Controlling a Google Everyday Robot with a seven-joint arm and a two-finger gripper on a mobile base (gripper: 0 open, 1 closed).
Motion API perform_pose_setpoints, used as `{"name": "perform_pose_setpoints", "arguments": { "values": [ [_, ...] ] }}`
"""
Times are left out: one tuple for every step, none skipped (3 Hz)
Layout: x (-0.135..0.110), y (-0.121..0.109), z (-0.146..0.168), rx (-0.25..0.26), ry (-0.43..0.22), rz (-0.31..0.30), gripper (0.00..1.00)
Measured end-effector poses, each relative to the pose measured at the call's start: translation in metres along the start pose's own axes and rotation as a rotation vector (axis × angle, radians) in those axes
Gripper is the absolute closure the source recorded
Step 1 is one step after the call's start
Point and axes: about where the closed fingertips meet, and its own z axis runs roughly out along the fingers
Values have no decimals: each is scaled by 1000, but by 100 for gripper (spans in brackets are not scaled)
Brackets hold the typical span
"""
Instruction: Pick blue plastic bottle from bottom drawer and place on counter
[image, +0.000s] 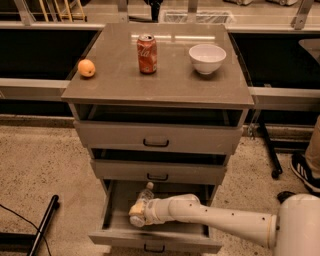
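The bottom drawer (155, 240) is pulled open at the foot of the cabinet. The blue plastic bottle (145, 195) lies inside it, cap pointing toward the back, its lower half hidden by my gripper. My gripper (137, 214) reaches into the drawer from the right and sits around the bottle's lower end. The counter (165, 82) above is the cabinet's flat grey-brown top.
On the counter stand a red soda can (147, 53), a white bowl (207, 58) and an orange (86, 68). The two upper drawers (156, 137) stick out a little. A black pole (44, 225) lies on the floor at left. A person's shoe (305, 172) is at right.
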Motion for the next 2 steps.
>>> {"name": "perform_pose_setpoints", "arguments": {
  "values": [
    [-37, -23, -24, 112, -90, -2, 100],
    [-69, -68, -85, 227, -129, -161, 100]
  ]
}}
